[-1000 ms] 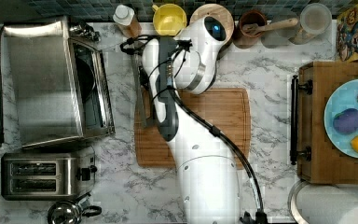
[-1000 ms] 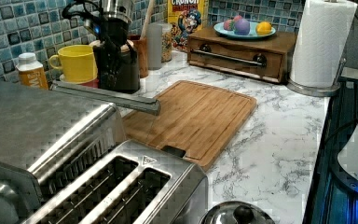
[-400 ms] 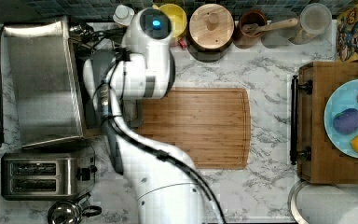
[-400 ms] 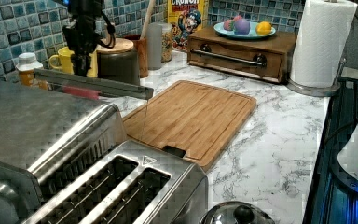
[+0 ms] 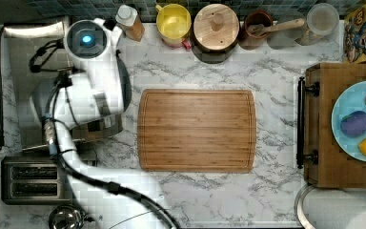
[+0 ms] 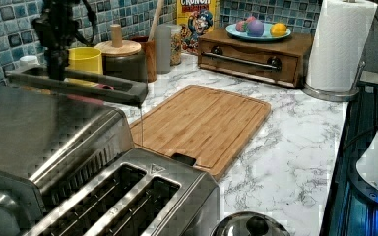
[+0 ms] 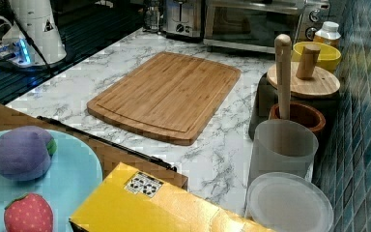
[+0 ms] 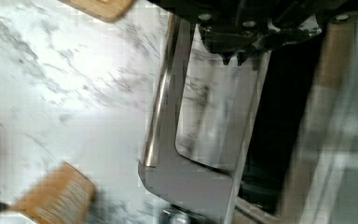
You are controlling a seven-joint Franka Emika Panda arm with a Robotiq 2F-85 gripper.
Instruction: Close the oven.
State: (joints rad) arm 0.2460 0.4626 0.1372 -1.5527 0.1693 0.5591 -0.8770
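Upper left of the left view: the oven (image 6: 34, 132) sits beside the cutting board (image 6: 202, 123), door (image 6: 78, 83) partly raised. The gripper (image 6: 56, 59) meets the door; its jaws are nearly closed.

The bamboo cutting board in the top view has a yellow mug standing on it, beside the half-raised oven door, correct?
Not quite: the rectangular bamboo cutting board is bare. The top view shows the yellow mug stacked on a pink mug by the tiled wall. The steel toaster oven door is indeed half raised.
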